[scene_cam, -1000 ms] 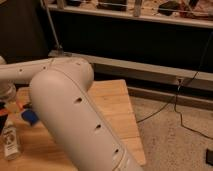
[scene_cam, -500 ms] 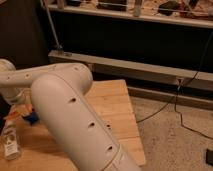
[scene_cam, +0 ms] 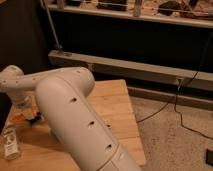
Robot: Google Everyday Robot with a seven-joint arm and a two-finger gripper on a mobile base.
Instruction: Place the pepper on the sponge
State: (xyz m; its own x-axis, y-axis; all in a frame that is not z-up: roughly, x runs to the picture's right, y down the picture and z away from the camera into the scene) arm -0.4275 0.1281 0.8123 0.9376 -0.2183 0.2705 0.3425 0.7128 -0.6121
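A: Status on small tapered orange pepper (scene_cam: 17,119)?
B: Orange patch over far left of pale wooden bench (scene_cam: 115,100), right by end effector (scene_cam: 23,109). It's the pepper, though little of it shows.
A: End effector state?
B: Clenched, hanging low over the bench's left end, near clear bottle (scene_cam: 10,143). Can't tell if the pepper is in the grip or lying below it.
A: Flat deep-blue sponge?
B: Not showing. Big white arm (scene_cam: 75,120) blocks that area, so on the sponge or not, can't say.
A: Handling?
B: My guess is light and firm, with smooth skin that slips and rolls. Pinch across the thick middle, not the thin tip or stem. The sponge is soft, so the pepper could roll off if let go from high up.
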